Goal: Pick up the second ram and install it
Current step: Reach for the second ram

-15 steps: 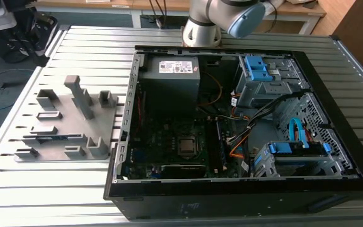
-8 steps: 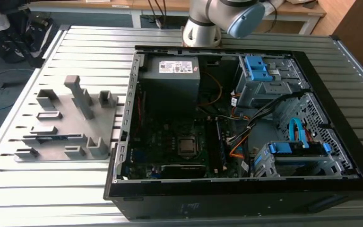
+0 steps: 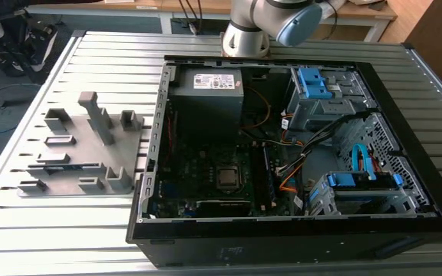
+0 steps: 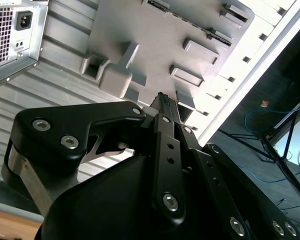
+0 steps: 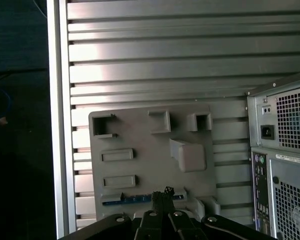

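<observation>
The second ram [image 5: 140, 199] is a thin blue-green stick lying on edge in a slot of the grey holder plate [image 5: 140, 135]. In the exterior view the ram [image 3: 64, 167] rests near the front of the plate [image 3: 83, 146], at the exterior view's left of the open computer case [image 3: 282, 224]. My gripper [image 5: 162, 192] hangs well above the plate, its tips off to the side of the stick. The fingers are shut together with nothing between them. In the second wrist view the gripper [image 4: 162, 97] points down at the plate [image 4: 155, 40].
The case lies open with the motherboard [image 3: 205, 172], CPU socket [image 3: 227, 177], power supply [image 3: 209, 86] and blue drive cages [image 3: 317, 86] exposed. The arm's base [image 3: 246, 29] stands behind the case. Upright blocks [image 3: 98, 118] rise from the plate. The slatted table's edge [image 5: 57, 100] runs beside the plate.
</observation>
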You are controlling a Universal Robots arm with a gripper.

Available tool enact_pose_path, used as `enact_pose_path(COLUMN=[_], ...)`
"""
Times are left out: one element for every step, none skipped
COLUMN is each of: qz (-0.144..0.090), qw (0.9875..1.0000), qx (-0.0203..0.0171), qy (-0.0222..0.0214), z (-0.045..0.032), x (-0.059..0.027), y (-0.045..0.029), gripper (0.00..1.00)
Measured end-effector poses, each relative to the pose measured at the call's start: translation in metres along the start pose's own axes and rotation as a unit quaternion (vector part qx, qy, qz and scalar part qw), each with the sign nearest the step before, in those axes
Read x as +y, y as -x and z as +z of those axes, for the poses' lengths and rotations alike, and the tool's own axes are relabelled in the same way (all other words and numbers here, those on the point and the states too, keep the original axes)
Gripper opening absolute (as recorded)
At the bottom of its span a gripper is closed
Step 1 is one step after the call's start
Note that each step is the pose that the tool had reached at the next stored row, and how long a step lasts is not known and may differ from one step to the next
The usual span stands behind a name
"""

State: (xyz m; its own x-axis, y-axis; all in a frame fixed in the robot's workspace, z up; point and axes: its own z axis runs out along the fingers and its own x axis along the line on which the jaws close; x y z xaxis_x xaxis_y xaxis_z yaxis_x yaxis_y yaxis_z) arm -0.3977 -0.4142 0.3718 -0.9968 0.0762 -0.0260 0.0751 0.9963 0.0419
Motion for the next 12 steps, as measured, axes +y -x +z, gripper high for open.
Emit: enact_pose_path(qz=[0.000, 0.000, 0.000, 0.000, 0.000, 0.000, 0.000, 0.000, 0.000, 0.000, 0.000, 0.000], qw=[1.0000, 1.0000, 1.0000, 1.0000, 1.0000, 1.0000, 1.0000, 1.0000, 1.0000, 1.0000, 1.0000, 1.0000], qx=[0.0000, 0.0000, 0.0000, -0.0001, -0.0002, -0.0002, -0.0002, -0.0001, -0.0002, -0.0002, -0.0002, -0.0002], qy=[-0.0001, -0.0001, -0.0003, -0.0004, -0.0005, -0.0007, -0.0010, -0.0014, -0.0017, -0.0021, -0.0025, -0.0029], z=[0.0004, 0.0009, 0.0015, 0.0022, 0.0029, 0.0037, 0.0046, 0.0055, 0.0068, 0.0079, 0.0090, 0.0100], x=[-0.0001, -0.0003, -0.0004, -0.0005, -0.0006, -0.0007, -0.0008, -0.0009, -0.0010, -0.0010, -0.0011, -0.0012], y=[-0.0011, -0.0022, -0.0033, -0.0042, -0.0050, -0.0058, -0.0064, -0.0068, -0.0072, -0.0076, -0.0080, -0.0083], gripper=[0.10, 0.10, 0.10, 0.10, 0.10, 0.10, 0.10, 0.10, 0.10, 0.10, 0.10, 0.10])
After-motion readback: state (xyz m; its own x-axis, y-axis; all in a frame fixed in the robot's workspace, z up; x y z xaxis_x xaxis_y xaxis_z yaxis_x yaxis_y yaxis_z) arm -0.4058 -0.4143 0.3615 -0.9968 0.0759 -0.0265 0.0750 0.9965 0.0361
